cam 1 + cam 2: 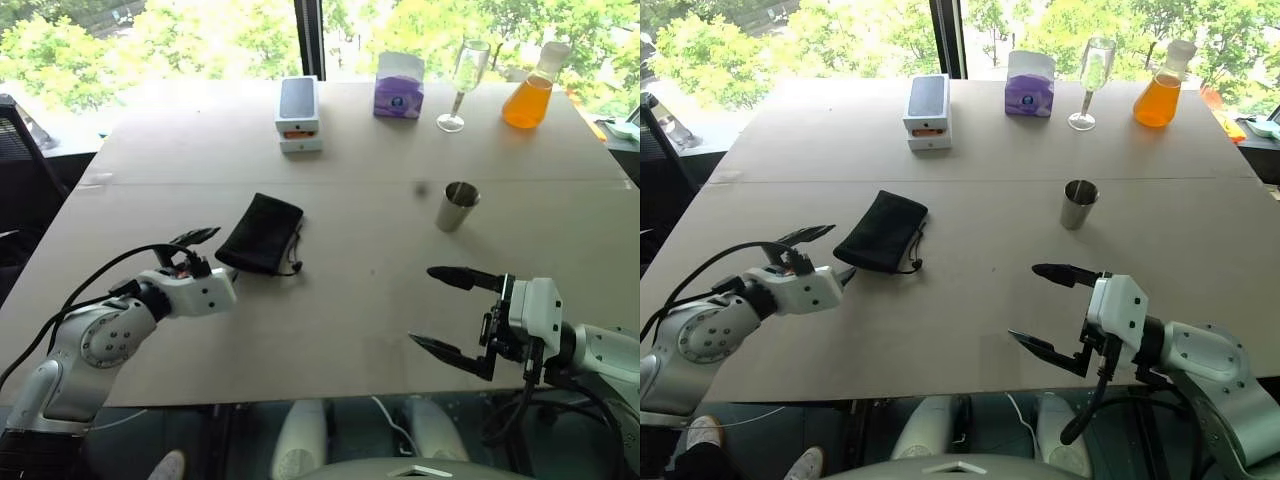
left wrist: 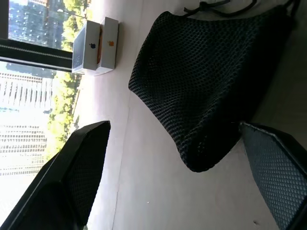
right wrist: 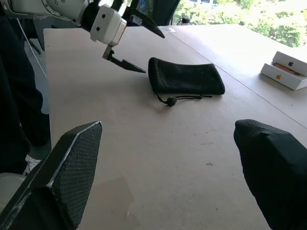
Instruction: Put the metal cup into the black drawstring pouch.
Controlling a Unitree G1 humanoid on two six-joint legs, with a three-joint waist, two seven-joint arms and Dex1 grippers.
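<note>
Pouch point(image 1: 261, 233) lies flat mid-table toward my left edge, long axis running front-to-back | left gripper point(image 1: 205, 254) spread, empty, just beside it | cup point(image 1: 457, 206) upright, nearer right gripper point(image 1: 444, 311), also spread.

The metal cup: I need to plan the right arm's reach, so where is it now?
In the left eye view the cup stands upright on the table's right half, beyond the open right gripper and nearer than the wine glass.

A pale desk point(image 1: 350, 330) carried a black drawstring pouch point(image 1: 261, 233) lying flat left of centre, a metal cup point(image 1: 457, 206) upright to its right, and along the far edge a white box point(image 1: 298, 112), purple tissue pack point(image 1: 399, 85), wine glass point(image 1: 464, 84) and orange-filled flask point(image 1: 532, 90).
</note>
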